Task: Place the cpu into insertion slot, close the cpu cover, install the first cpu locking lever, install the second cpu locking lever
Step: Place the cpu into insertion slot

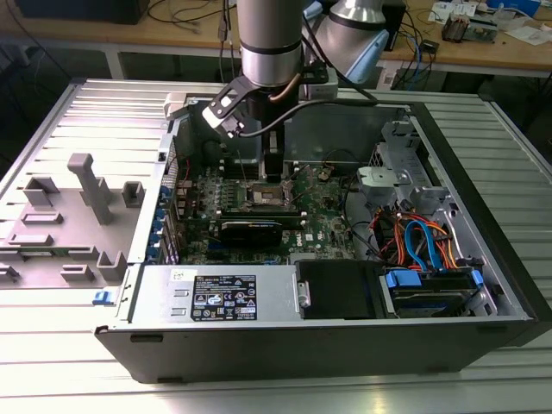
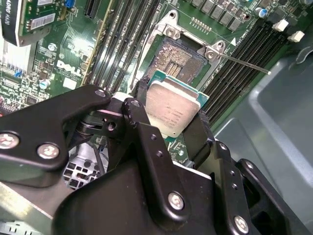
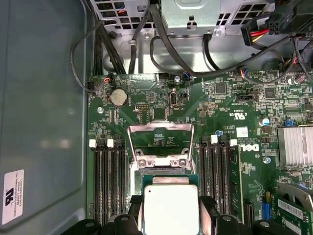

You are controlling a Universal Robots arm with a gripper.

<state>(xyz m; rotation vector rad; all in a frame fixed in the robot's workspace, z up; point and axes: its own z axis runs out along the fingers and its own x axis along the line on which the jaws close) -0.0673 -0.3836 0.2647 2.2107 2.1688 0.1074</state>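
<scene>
A: Inside the open computer case (image 1: pixel 328 349), set on the ribbed metal surface (image 1: pixel 60 371), what textures do you see?

B: A green circuit board (image 3: pixel 146 110) studded with small parts. Long narrow black memory slots (image 3: pixel 110 176) stand in ranks on either side of the insertion slot (image 2: pixel 178 56), a square with a thin metal rim and a dark, finely grained pin field lying bare.

A: And the cpu?

B: The cpu (image 2: pixel 173 112) is a small flat square, with a dull silvery-grey metal top on a green edge. It hangs just above the board, close by the slot, not seated in it.

A: The jaws?

B: The gripper (image 2: pixel 171 105) has matte black jaws, bolted with bright screws. They grip two opposite edges of the cpu, parted only by its width. In the first wrist view the cpu cover (image 3: pixel 159 129), a thin silver frame with a square window, stands tilted up past the slot.
</scene>
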